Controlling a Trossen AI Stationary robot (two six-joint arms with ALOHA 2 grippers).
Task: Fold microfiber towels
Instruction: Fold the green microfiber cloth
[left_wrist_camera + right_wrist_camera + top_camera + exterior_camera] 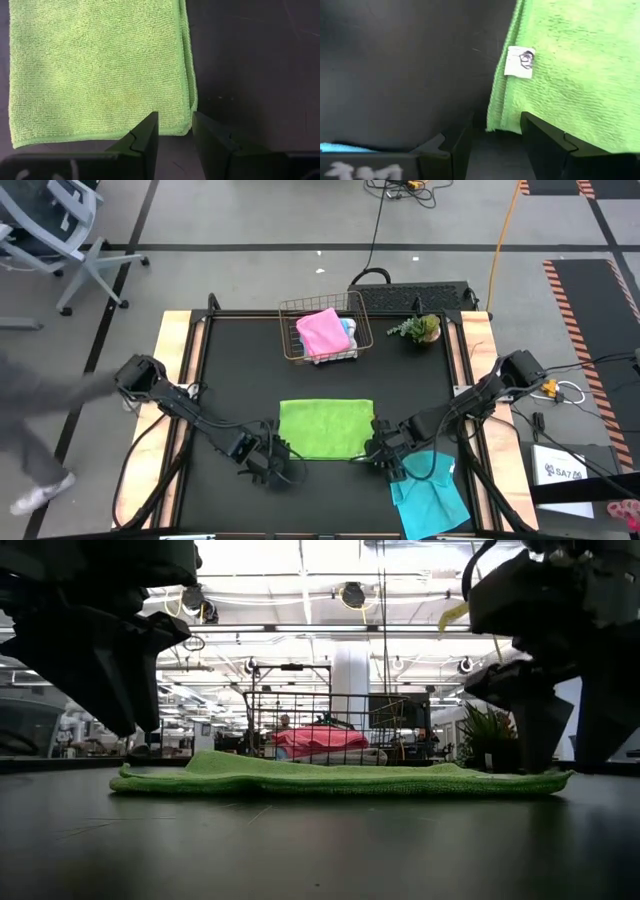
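Note:
A lime green towel [325,428], folded double, lies flat in the near middle of the black table; the low view shows it as a low flat strip [330,776]. My left gripper [175,134] is open at the towel's near left corner [189,127], just above it. My right gripper [496,136] is open at the near right corner [496,125], close to a white label [520,61]. A cyan towel [428,492] lies crumpled by the table's near right edge. A pink towel [321,332] and a blue one [347,330] rest in the wire basket [290,340]. My right gripper points steeply down with its fingertips [540,768] low at the green towel's near right corner. I cannot tell whether they touch it. My left gripper stands clear above the cloth.
The copper wire basket stands at the far middle, with a small green plant [420,328] to its right. A person's leg and shoe [40,492] show on the floor beyond the table's left edge. Bare black table lies between the green towel and the basket.

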